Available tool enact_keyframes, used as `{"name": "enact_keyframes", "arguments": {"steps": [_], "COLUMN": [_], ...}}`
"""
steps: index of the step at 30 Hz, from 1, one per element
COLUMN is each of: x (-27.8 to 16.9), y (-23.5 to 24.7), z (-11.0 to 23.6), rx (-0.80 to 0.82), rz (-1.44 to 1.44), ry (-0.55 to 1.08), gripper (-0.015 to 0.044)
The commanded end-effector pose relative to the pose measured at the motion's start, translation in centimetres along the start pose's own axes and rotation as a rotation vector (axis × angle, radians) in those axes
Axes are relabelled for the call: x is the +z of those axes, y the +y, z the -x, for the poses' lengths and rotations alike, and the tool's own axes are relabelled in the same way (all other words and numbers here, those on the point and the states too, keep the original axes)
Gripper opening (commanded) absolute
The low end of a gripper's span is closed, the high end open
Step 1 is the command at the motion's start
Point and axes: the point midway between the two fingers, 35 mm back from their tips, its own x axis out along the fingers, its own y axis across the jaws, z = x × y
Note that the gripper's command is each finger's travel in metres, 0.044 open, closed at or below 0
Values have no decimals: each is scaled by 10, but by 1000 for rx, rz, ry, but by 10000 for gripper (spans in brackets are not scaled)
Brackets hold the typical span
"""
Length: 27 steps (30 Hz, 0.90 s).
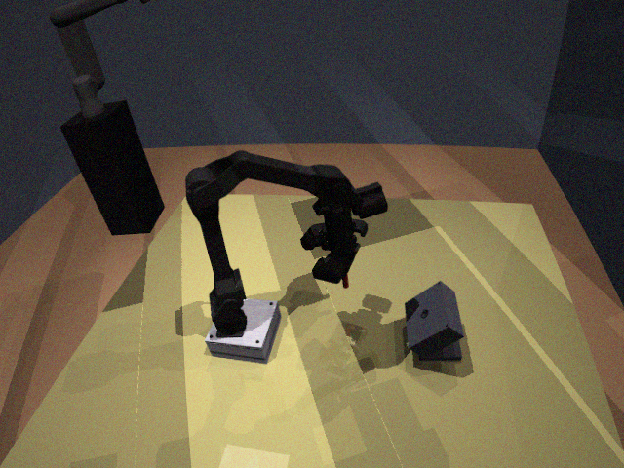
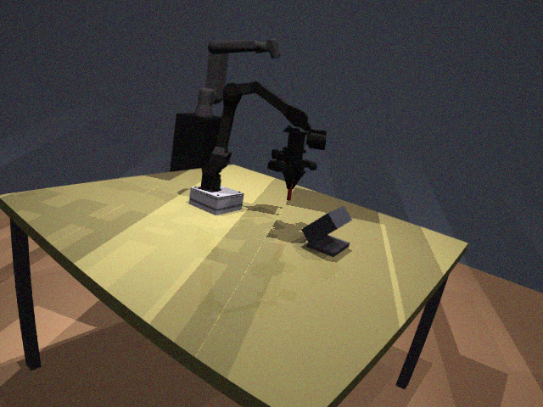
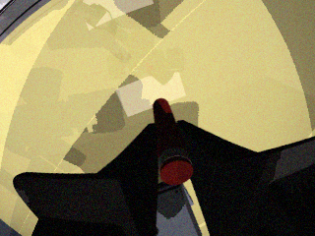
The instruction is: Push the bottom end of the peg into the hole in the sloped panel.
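Wrist view shows the red peg [image 3: 168, 146] clamped between the two dark jaws, which are closed almost fully on it, its round top near the camera and its bottom end pointing down to the tabletop [image 3: 263, 59]. The peg looks round, so I judge that no turning to match a shape is needed (flat sides, if any, are too small to tell). In the exterior view the peg [image 2: 288, 192] hangs upright under the gripper [image 2: 291, 180], lifted off the tabletop [image 2: 131, 245]; holding it by the upper part leaves the bottom end free for insertion.

From the peg, the sloped panel [image 1: 432, 314] stands on the side away from the arm's base plate [image 1: 261, 338], well apart, with its hole [image 1: 423, 313] facing upward at a slant. The peg must probably be tilted to that direction before pushing. Nothing stands between peg and panel. Beyond the base plate, off the tabletop, are a dark pedestal [image 1: 113, 166] and a grey arm [image 1: 80, 55].
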Motion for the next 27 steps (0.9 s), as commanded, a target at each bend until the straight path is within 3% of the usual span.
{"name": "enact_keyframes", "arguments": {"steps": [1, 27], "x": [-6, -42], "y": [2, 17], "z": [1, 9], "rx": [-17, -128], "rz": [9, 42], "ry": [32, 246], "gripper": [0, 0]}}
